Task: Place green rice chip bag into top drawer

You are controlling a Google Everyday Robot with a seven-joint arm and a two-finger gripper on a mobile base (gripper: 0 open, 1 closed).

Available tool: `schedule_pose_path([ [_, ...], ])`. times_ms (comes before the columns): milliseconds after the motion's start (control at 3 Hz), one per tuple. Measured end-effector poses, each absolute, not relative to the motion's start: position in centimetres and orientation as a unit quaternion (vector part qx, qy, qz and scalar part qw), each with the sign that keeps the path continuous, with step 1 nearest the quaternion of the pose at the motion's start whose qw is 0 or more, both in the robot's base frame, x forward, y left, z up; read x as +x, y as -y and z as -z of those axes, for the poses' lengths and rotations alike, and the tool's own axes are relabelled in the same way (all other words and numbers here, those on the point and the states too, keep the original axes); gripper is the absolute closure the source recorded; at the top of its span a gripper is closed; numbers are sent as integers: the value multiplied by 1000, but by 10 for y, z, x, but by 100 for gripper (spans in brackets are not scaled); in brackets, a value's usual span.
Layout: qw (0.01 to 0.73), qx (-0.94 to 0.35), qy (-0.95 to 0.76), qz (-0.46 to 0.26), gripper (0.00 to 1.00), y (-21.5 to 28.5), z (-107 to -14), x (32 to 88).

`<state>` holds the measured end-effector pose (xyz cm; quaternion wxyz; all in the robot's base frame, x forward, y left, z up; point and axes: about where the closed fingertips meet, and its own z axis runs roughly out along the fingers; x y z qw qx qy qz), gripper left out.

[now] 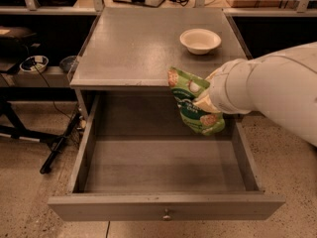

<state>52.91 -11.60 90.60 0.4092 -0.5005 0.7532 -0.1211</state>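
**Bag held over drawer's back right, needs a lower, more central release**

Camera view: the gripper [203, 102] sits above the back right part of the top drawer [163, 207], at the end of a thick white arm coming in from the drawer's right side. Its jaws are clamped on the green rice chip bag [184, 95], with one tan finger pressed across the pouch face. The bag hangs tilted in the air, its top edge about level with the tabletop [143, 43] lip over the drawer's back and its bottom corner above the drawer's right wall. The drawer is pulled fully out, with its knob [167, 214] at the front centre. A white bowl [200, 40] sits on the tabletop behind the drawer, apart from the bag.

Judgement: carry phase, nearly there. To do it well, bring the bag toward the drawer's middle, away from the right wall and the tabletop lip, lower it close to the drawer floor, then let go so it lies flat and doesn't catch the wall or tip out
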Motion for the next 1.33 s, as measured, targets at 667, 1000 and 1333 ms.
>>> schedule_pose_path([
  [667,416,-512,-746,91,100,112,-874,526],
  [1000,414,-509,-752,74,100,112,-852,523],
  [1333,402,-504,-763,45,100,113,-822,519],
])
